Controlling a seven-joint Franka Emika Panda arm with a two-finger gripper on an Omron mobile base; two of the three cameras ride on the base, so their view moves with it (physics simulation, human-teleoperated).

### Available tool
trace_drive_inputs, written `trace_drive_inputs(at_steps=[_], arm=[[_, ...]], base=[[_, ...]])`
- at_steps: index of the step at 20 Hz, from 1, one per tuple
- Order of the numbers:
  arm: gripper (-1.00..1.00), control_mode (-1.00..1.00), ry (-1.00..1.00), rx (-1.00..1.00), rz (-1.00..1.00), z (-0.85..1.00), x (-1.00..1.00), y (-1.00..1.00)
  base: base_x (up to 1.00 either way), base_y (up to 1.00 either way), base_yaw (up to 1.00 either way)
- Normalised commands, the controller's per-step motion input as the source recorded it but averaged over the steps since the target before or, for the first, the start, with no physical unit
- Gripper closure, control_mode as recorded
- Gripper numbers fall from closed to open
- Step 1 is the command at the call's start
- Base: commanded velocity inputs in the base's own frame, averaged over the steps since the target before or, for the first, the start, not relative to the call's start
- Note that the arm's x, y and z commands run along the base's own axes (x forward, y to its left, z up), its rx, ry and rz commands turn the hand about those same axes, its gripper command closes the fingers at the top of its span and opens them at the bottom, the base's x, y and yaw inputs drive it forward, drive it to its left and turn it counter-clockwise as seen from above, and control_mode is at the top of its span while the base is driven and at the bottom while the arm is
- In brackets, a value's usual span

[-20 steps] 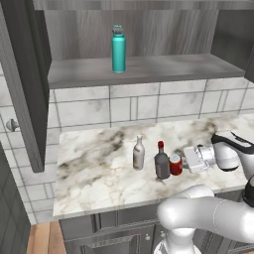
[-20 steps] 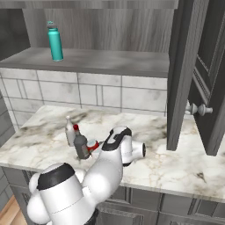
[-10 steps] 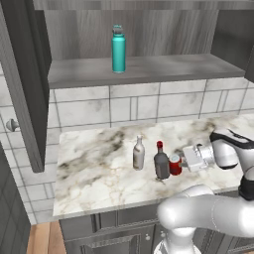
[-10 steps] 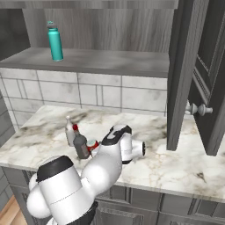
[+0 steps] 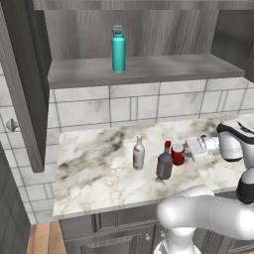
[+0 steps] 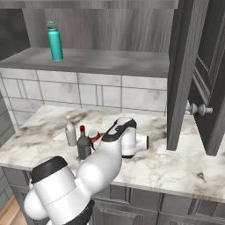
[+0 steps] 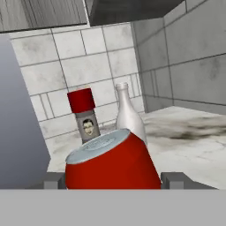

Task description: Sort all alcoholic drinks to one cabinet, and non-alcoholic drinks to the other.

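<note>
simulated kitchen, marble counter (image 5: 94, 168) running under a grey tiled backsplash (image 5: 129, 106), dark wood-grain cabinets (image 5: 27, 84) standing open above.

nearest the base, reaching in low from the right in the left base view: the white arm (image 5: 230, 144), lying across the counter toward the drinks. fingers (image 7: 112, 180) sitting on either side of the red soda can (image 7: 110, 163), one grey fingertip (image 7: 174, 180) showing at each flank of it in the hand view; looking closed against the can. can held a little off the counter (image 5: 178, 154), silver top showing, leaning a little across the hand view.

just beyond the can, standing upright: squat dark grey bottle (image 5: 164, 161) with red cap, a small face label showing on its neck in the hand view (image 7: 86, 117). standing just beside that, further along the counter: slim pale bottle (image 5: 139, 153) with long neck, upright, not touching its neighbour. all three grouped near the counter's middle (image 6: 81, 140).

farthest and highest, standing alone on the grey shelf (image 5: 144, 69) of the open cabinet: tall teal bottle (image 5: 118, 48), upright, towards the shelf's left half, well apart from the drinks below. also showing up there in the right base view (image 6: 55, 41). round metal knob (image 6: 200, 109) sticking out from the open door on the right.
</note>
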Motion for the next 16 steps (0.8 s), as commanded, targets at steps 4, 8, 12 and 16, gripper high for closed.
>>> trace_drive_inputs(at_steps=[4,8,12,16], arm=[[1.0,-1.0,-0.02,0.02,-0.12,0.65,0.0,-0.03],[1.0,-1.0,0.0,0.0,-0.16,0.57,0.0,0.0],[1.0,-1.0,0.0,0.0,-0.22,0.47,0.0,0.0],[1.0,-1.0,0.0,0.0,-0.23,0.44,-0.16,0.0]], base=[[0.0,0.0,0.0],[0.0,0.0,0.0],[0.0,0.0,0.0],[0.0,0.0,0.0]])
